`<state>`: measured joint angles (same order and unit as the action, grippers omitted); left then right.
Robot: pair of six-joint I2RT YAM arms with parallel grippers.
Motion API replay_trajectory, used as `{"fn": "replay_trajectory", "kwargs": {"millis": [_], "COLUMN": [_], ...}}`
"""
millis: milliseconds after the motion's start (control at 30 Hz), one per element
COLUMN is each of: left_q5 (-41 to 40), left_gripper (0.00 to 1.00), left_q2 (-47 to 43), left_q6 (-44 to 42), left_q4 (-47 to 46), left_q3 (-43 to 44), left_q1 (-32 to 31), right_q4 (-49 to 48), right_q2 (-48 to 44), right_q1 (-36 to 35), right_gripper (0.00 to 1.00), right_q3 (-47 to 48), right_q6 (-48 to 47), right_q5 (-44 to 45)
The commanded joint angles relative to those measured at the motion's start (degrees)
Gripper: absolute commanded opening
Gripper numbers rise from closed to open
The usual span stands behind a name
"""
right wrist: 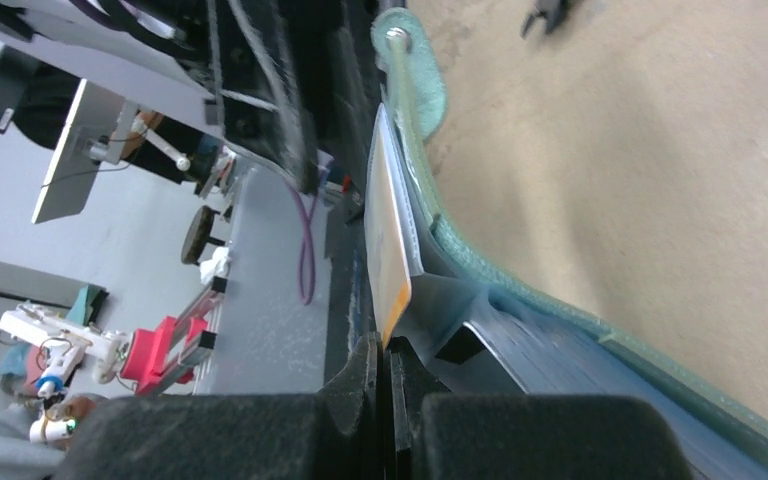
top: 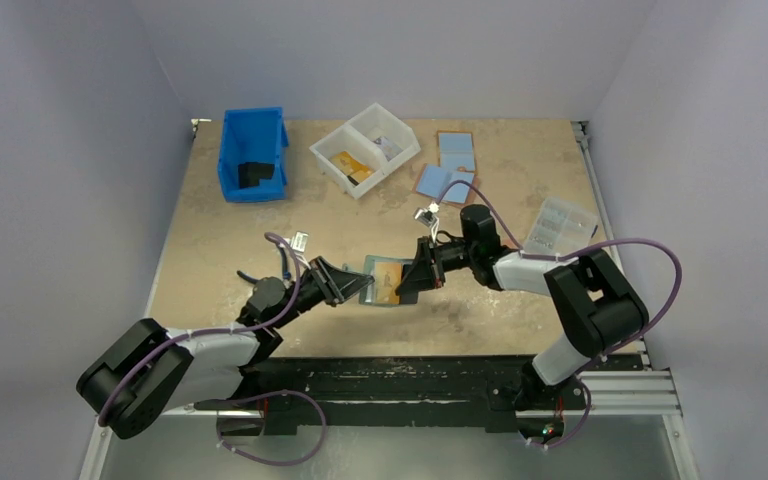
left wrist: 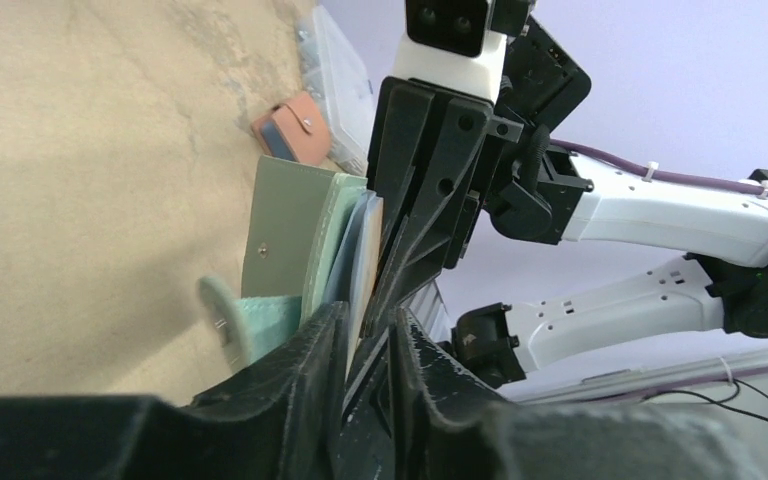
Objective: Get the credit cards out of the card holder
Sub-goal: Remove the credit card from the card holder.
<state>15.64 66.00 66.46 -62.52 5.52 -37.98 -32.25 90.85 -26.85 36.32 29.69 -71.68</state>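
Teal card holder [top: 380, 265] near the middle of the tan table [top: 220, 240], open, right between the two grippers. Orange card [top: 391, 284] poking out of its clear sleeves.

Right gripper [top: 407, 285] on the holder's right side, jaws pinched shut on the edge of that orange card. Same grip seen close up from the right wrist, the card's corner going in between the black fingertips [right wrist: 365, 365].

Left gripper [top: 357, 286] on the holder's left side, jaws a little apart, the thin edge of the sleeves in the gap. Hard to tell whether touching it or not. Round snap tab [left wrist: 222, 318] sticking out to the side in the left wrist view.

Farther back on the table: a blue bin [top: 252, 155] with something dark inside, a white tray [top: 398, 128] with two parts and orange bits in one part, light-blue-and-brown wallets [top: 456, 150], and a clear box [top: 560, 225] on the right. Salmon-pink wallet [left wrist: 290, 125] just beside that clear box, well apart from the card holder.
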Motion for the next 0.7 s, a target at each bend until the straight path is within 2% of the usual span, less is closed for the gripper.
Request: {"fn": "replay_trajectory", "kwargs": {"millis": [0, 133, 167, 267, 367, 500, 667], "left_q5": [-0.1, -1.0, -1.9, -6.3, -9.0, -7.2, -1.2], "left_gripper": [0.28, 0.3, 0.34, 0.54, 0.71, 0.78, 0.78], "left_q2": [-1.8, -7.1, -9.0, -17.7, -25.8, -30.3, -23.9], "left_q6": [-0.6, -4.9, -6.8, -12.1, -15.0, -16.7, -16.5], "left_q4": [-2.7, 7.2, 12.2, 27.6, 36.9, 38.2, 30.2], "left_q3": [-1.1, -0.2, 0.3, 1.4, 0.8, -0.2, -0.9], "left_q1": [1.1, 1.6, 1.7, 1.7, 1.7, 1.7, 1.7], "right_q4": [7.7, 10.3, 11.0, 15.1, 19.3, 21.4, 21.4], "right_q2": [1.8, 2.8, 2.9, 2.7, 2.6, 2.5, 1.8], "right_q1": [0.8, 0.8, 0.9, 1.0, 1.0, 1.1, 1.0], "right_gripper": [0.0, 0.0, 0.0, 0.0, 0.0, 0.0, 0.0], "right_q3": [2.2, 3.0, 3.3, 4.8, 6.1, 7.1, 7.2], "right_q6": [-7.2, -9.6, -10.2, -14.3, -19.0, -21.5, -21.9], "right_q5": [1.8, 2.1, 2.0, 1.1, -1.0, -3.3, -5.0]}}
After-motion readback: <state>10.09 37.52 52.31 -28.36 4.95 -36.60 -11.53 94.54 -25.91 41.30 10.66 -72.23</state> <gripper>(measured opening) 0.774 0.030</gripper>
